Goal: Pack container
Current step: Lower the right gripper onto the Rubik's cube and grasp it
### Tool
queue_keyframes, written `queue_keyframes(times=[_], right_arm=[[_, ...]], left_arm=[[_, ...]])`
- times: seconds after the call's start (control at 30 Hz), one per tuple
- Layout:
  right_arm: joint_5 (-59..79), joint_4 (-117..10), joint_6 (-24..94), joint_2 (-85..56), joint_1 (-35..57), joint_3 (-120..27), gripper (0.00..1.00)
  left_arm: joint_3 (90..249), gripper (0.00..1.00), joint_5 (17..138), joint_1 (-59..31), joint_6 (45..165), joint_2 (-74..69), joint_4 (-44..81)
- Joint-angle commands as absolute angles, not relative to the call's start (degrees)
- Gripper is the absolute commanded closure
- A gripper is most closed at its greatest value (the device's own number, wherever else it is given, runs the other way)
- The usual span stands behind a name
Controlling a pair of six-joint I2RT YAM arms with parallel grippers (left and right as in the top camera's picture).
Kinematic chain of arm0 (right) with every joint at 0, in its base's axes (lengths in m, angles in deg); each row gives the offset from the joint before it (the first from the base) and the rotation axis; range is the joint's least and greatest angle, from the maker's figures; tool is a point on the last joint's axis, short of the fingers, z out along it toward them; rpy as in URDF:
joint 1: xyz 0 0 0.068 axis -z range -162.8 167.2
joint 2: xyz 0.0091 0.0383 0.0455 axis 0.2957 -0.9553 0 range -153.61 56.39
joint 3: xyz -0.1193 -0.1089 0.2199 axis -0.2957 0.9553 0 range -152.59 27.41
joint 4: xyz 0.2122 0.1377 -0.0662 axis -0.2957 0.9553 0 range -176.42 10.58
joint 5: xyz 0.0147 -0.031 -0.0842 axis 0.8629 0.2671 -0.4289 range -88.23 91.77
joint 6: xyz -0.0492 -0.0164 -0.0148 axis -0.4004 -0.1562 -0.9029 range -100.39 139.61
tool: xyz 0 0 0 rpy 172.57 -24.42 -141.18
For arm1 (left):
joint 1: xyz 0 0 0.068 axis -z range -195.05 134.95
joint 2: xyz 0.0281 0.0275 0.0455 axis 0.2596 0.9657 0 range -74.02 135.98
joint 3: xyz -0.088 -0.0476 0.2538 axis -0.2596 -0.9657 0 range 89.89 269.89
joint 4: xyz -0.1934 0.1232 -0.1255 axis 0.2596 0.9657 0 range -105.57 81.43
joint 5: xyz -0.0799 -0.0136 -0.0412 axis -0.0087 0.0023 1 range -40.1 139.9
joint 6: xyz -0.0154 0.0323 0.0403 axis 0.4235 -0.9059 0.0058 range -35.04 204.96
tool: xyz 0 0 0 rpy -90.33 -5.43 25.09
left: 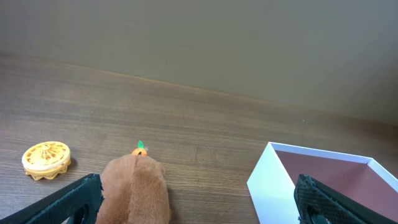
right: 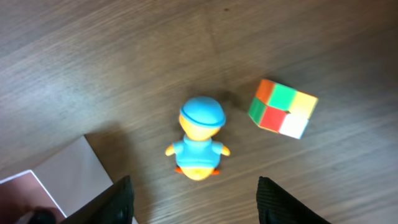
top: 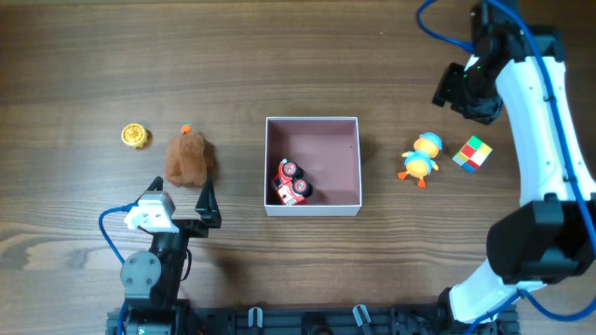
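The container (top: 313, 211), a square white-walled box with a dusky pink floor, sits mid-table and holds a red toy car (top: 291, 183). A brown plush (top: 189, 156) lies left of it, with a yellow disc (top: 135, 136) further left. My left gripper (top: 182, 195) is open and empty just in front of the plush. In the left wrist view the plush (left: 134, 190) lies by the left finger of the gripper (left: 199, 211) and the container wall (left: 273, 186) by the right. A blue-and-yellow duck (top: 421, 157) and a colour cube (top: 472, 153) lie right of the container. My right gripper (top: 458, 93) hangs open above and behind them.
In the right wrist view the duck (right: 199, 140) lies ahead of the open jaws (right: 196, 208), the cube (right: 283, 107) to its right, and a container corner (right: 62, 174) at the lower left. The yellow disc (left: 46, 160) shows at the left of the left wrist view.
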State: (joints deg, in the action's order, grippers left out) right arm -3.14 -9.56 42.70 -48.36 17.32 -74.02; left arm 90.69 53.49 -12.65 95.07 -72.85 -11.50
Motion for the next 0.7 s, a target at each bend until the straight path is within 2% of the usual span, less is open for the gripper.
queue_keyframes(times=[0.0,0.33,0.47,0.67], right_arm=[[-12.41,-8.88,46.68,-47.27,19.35,-74.06,0.37],[-7.03,-18.96,46.39,-47.27,28.88,-59.79,0.34],[-4.04,-24.07,45.08,-47.27,30.09,-53.73,0.34],[-2.2,-31.5,45.3,-47.35,30.09,-47.61,0.28]], left_arm=[[90.21,0.0,54.54,-13.02,94.59,-73.09,-11.54],[90.21,0.0,54.54,-13.05,94.59,-73.09,-11.54],[90.21,0.0,54.54,-13.05,94.59,-73.09,-11.54],[90.21,0.0,54.54,-13.02,94.59,-73.09,-11.54]])
